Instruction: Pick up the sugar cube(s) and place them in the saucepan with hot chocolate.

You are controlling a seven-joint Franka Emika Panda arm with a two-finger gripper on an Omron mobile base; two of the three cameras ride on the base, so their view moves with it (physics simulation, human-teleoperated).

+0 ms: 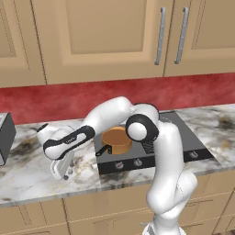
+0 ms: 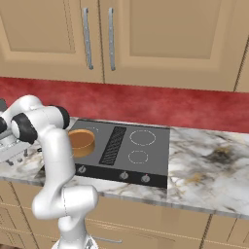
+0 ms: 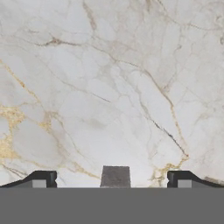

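The saucepan with hot chocolate (image 1: 117, 140) (image 2: 81, 142) is a small copper pan on the left side of the black cooktop, with its black handle (image 1: 103, 150) pointing toward the counter's front. My gripper (image 1: 64, 173) hangs low over the marble counter to the left of the cooktop, pointing down. In the hand view the gripper (image 3: 114, 181) is open, its two dark fingertips (image 3: 41, 178) standing wide apart. The sugar cube (image 3: 115, 174), a small grey block, lies on the marble midway between them, touching neither one.
The black cooktop (image 1: 183, 137) (image 2: 136, 146) has knobs along its front. A grey appliance (image 1: 4, 137) stands at the counter's far left. The counter's front edge (image 1: 46, 195) runs just below my hand. Wooden cabinets hang above the red backsplash.
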